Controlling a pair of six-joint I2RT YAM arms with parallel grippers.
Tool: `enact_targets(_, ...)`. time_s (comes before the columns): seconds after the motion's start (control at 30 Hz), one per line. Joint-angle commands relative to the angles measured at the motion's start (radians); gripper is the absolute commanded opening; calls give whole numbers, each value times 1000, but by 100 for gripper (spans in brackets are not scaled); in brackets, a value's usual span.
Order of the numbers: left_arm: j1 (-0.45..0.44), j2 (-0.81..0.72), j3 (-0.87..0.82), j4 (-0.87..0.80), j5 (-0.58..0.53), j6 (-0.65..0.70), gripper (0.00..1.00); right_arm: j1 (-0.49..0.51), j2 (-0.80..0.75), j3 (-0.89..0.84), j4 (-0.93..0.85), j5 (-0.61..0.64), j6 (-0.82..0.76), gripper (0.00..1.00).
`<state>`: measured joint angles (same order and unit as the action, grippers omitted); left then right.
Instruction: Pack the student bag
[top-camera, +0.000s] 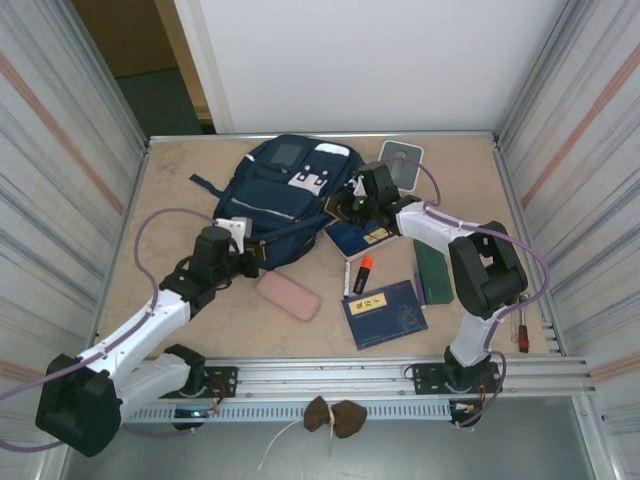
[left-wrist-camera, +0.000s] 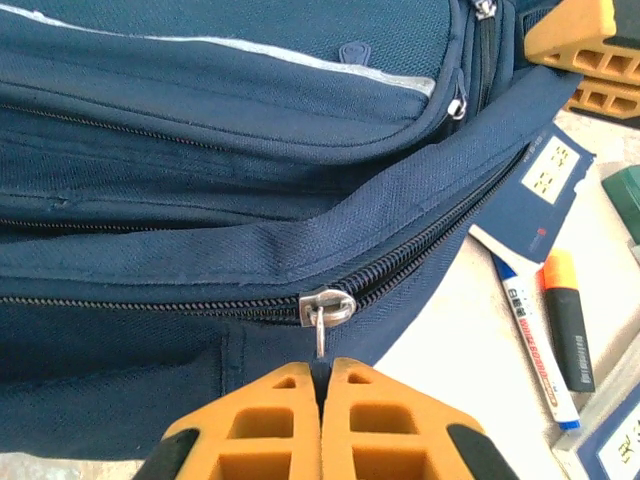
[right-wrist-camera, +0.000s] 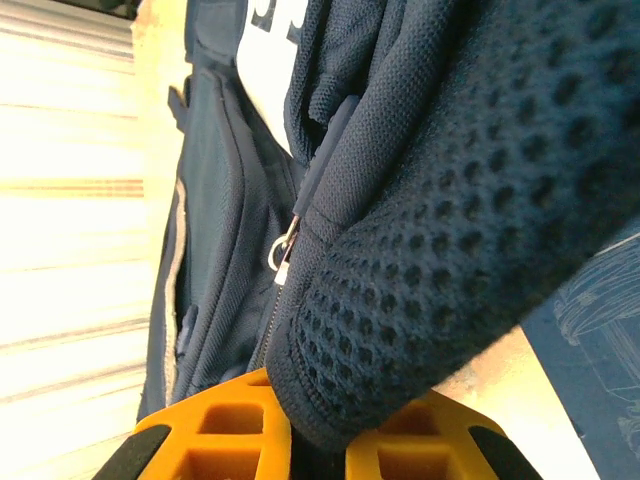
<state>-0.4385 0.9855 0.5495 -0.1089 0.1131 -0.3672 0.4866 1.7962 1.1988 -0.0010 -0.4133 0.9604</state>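
The navy student bag (top-camera: 285, 195) lies flat at the back middle of the table. My left gripper (top-camera: 250, 262) is at its near edge. In the left wrist view it (left-wrist-camera: 321, 372) is shut on the thin metal pull hanging from the zipper slider (left-wrist-camera: 325, 305) on the bag's side. My right gripper (top-camera: 352, 205) is at the bag's right side. In the right wrist view it (right-wrist-camera: 318, 430) is shut on a thick padded mesh strap (right-wrist-camera: 450, 200) of the bag, with another metal zipper pull (right-wrist-camera: 282, 250) just beside it.
On the table near the bag lie a pink pencil case (top-camera: 288, 296), a white marker (top-camera: 347, 277), an orange highlighter (top-camera: 363, 272), a blue book (top-camera: 384, 313), a blue booklet (top-camera: 358, 237) and a green notebook (top-camera: 433, 270). A white-grey box (top-camera: 402, 162) stands at the back.
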Motion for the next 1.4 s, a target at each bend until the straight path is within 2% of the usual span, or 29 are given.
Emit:
enact_targets(0.0, 8, -19, 39, -74, -13, -22, 0, -14, 7, 72, 35, 36, 4, 7)
enact_targets(0.1, 11, -24, 43, -80, -34, -18, 0, -16, 26, 90, 13, 13, -32, 8)
enact_targets(0.17, 11, -19, 53, -64, 3, -24, 0, -21, 41, 104, -19, -18, -83, 13)
enact_targets(0.3, 11, 22, 92, -52, 65, -31, 0, -56, 36, 132, -128, -43, -238, 33)
enact_targets(0.37, 13, 49, 128, -57, 99, -23, 0, -75, 2, 143, -197, -45, -357, 47)
enact_targets(0.43, 16, 71, 170, -77, 131, -13, 0, -83, -52, 136, -256, -31, -498, 54)
enact_targets(0.57, 26, 104, 248, -115, 203, 3, 0, -46, -166, 90, -313, -5, -826, 63)
enact_targets(0.67, 39, 129, 298, -156, 242, 22, 0, 28, -235, 13, -233, 67, -1063, 68)
enact_targets(0.73, 46, 141, 325, -180, 252, 32, 0, 68, -253, -16, -178, 54, -1191, 70)
enact_targets(0.87, 53, 147, 347, -186, 268, 40, 0, 106, -215, -10, -81, -56, -1339, 70)
enact_targets(1.0, 58, 153, 357, -187, 280, 43, 0, 123, -124, 59, -97, -144, -1423, 69)
enact_targets(1.2, 62, 153, 364, -187, 289, 40, 0, 154, -14, 118, -96, -164, -1477, 65)
enact_targets(1.27, 63, 152, 368, -187, 289, 38, 0, 157, 12, 128, -80, -151, -1477, 59)
enact_targets(1.37, 63, 149, 368, -191, 286, 36, 0, 159, 32, 143, -88, -97, -1495, 36)
